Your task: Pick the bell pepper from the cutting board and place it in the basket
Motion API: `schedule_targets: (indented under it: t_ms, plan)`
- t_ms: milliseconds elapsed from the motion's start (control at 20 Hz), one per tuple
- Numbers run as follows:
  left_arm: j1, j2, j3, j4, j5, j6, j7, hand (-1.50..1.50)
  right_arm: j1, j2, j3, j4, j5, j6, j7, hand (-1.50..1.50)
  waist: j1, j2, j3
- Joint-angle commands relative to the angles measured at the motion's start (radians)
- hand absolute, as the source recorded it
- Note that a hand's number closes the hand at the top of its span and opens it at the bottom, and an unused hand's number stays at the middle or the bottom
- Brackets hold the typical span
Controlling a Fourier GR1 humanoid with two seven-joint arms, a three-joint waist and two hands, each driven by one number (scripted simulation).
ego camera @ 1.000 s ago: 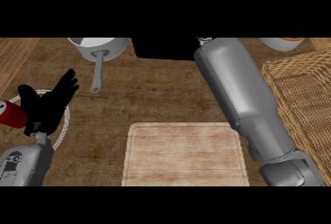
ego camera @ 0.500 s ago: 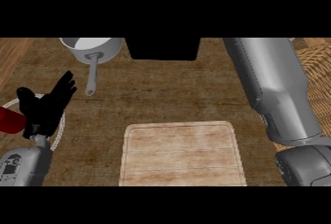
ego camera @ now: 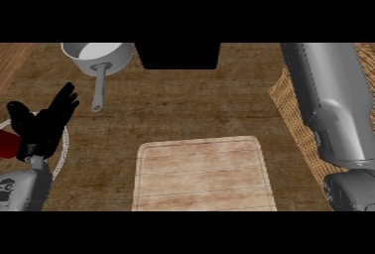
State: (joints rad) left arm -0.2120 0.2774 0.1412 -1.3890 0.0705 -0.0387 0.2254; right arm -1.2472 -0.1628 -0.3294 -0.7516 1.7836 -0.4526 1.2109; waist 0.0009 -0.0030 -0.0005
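While the left hand [ego camera: 42,124] rests open near the view's left edge, fingers straight and pointing up and away, the right forearm [ego camera: 331,104] runs up the right side and passes out of sight at the top, so the right hand does not show and I cannot tell its state. Just behind the left hand lies a white plate [ego camera: 63,149], only its rim showing, and a red object [ego camera: 7,144] sits touching the hand's left side at the very edge; it is too cut off to tell whether it is the bell pepper. To the right of the left hand and nearer the robot, the wooden cutting board [ego camera: 205,173] lies flat on the brown tabletop [ego camera: 183,104]. Beyond the left hand's fingertips stands a metal saucepan [ego camera: 95,53], its handle pointing back toward the hand. Under the right forearm, the woven basket [ego camera: 293,106] shows at the right edge.
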Motion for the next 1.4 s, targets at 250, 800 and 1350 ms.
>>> schedule_targets:
  t_ms: [250, 800, 1350]
  plan:
    - [0.002, -0.006, 0.014, 0.030, -0.011, 0.008, -0.041, 0.00, 0.206, 0.068, -0.040, -0.250, 0.025, 0.026, 0.118, 1.50, -0.023, -0.004, 0.000]
    - [0.016, 0.003, 0.005, -0.025, 0.006, -0.026, 0.001, 0.00, 0.456, 0.085, -0.193, -0.444, 0.038, -0.147, 0.073, -1.50, -0.001, 0.001, 0.001]
    - [0.016, -0.010, 0.025, 0.049, -0.012, -0.024, -0.060, 0.00, 0.490, 0.053, -0.193, -0.567, -0.050, -0.170, -0.088, -1.50, -0.002, 0.003, 0.000]
